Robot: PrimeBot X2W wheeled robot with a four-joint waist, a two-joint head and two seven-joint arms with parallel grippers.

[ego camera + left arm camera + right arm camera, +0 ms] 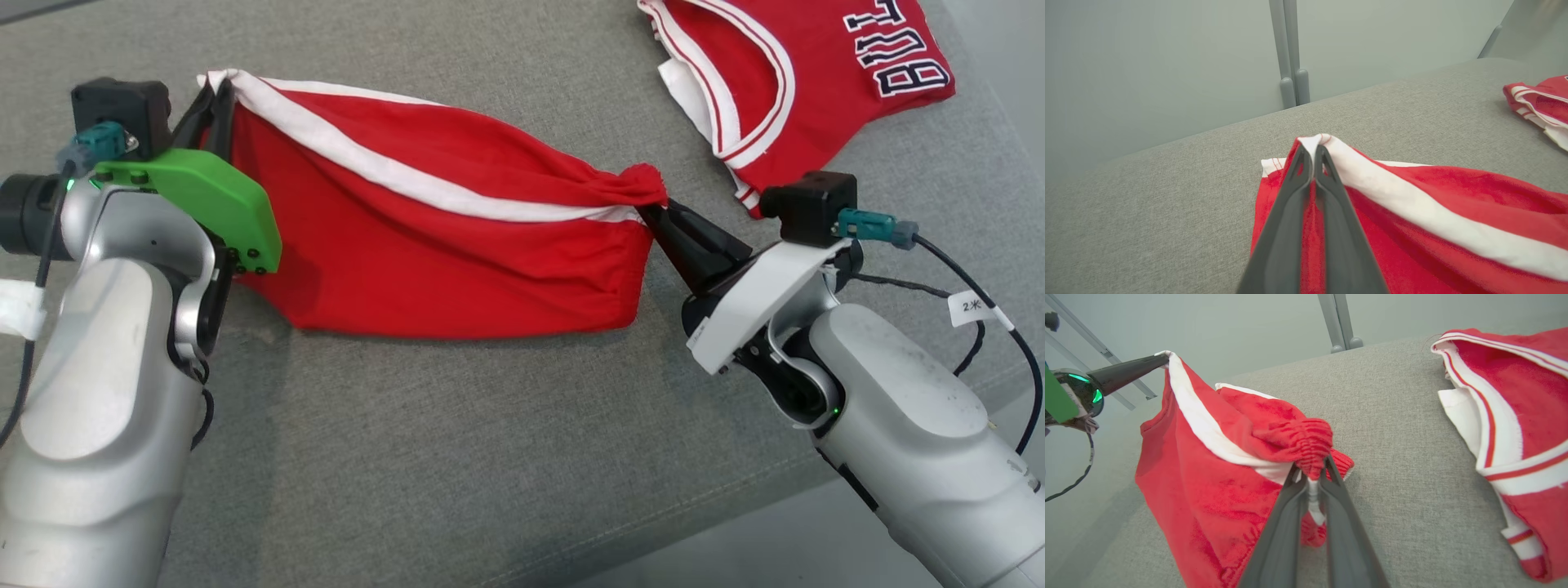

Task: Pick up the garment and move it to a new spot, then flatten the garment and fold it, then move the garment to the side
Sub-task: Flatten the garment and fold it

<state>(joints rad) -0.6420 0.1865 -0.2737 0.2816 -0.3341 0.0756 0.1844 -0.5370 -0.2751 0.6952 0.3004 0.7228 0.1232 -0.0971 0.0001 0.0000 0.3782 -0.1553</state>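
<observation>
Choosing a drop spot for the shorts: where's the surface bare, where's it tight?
Widest bare stretch: grey surface on the near side of the shorts. Also free beyond them, top middle. Crowded far right, where the jersey lies near the right gripper.

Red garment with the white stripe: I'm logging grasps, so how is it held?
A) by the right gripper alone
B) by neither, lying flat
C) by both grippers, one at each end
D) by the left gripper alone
C: the red garment stretches between the left gripper, shut on its white-trimmed corner, and the right gripper, shut on its bunched end.
</observation>
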